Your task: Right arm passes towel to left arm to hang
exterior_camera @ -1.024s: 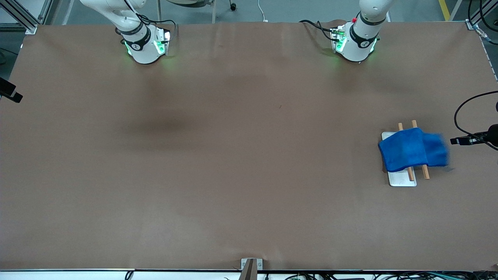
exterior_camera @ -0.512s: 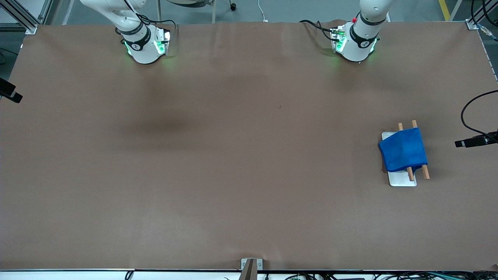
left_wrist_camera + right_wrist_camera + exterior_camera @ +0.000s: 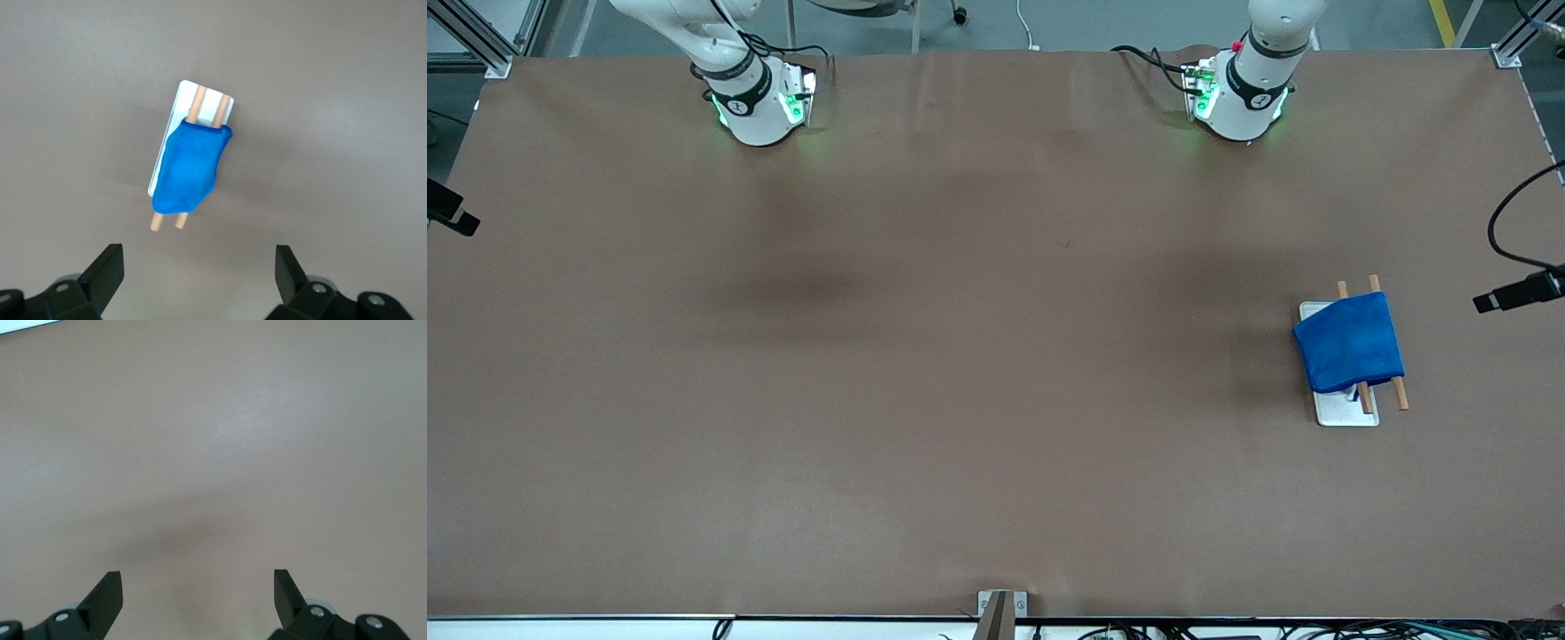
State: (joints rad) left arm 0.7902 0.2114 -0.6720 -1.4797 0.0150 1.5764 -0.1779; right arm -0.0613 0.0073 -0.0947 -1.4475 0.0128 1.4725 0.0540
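Towel (image 3: 1349, 344) draped over two wooden rods (image 3: 1400, 394) on a white base (image 3: 1347, 413) — left gripper (image 3: 199, 275) above, spread wide, empty; right gripper (image 3: 198, 597) likewise, over bare table (image 3: 960, 356).

Royal-blue towel (image 3: 1348, 346) (image 3: 189, 167), draped over two wooden rods (ends showing) (image 3: 1400, 392)

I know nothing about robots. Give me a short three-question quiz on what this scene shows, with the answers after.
1. True or false: the towel is draped over two wooden rods.
2. What holds the rods? A) a white base plate B) a basket C) a drawer
3. Fill in: the left gripper and the right gripper both have their jaws ____.

Key: 1 true. 2 A. 3 open; neither holds anything, the left gripper is above the towel, the right gripper over bare table.
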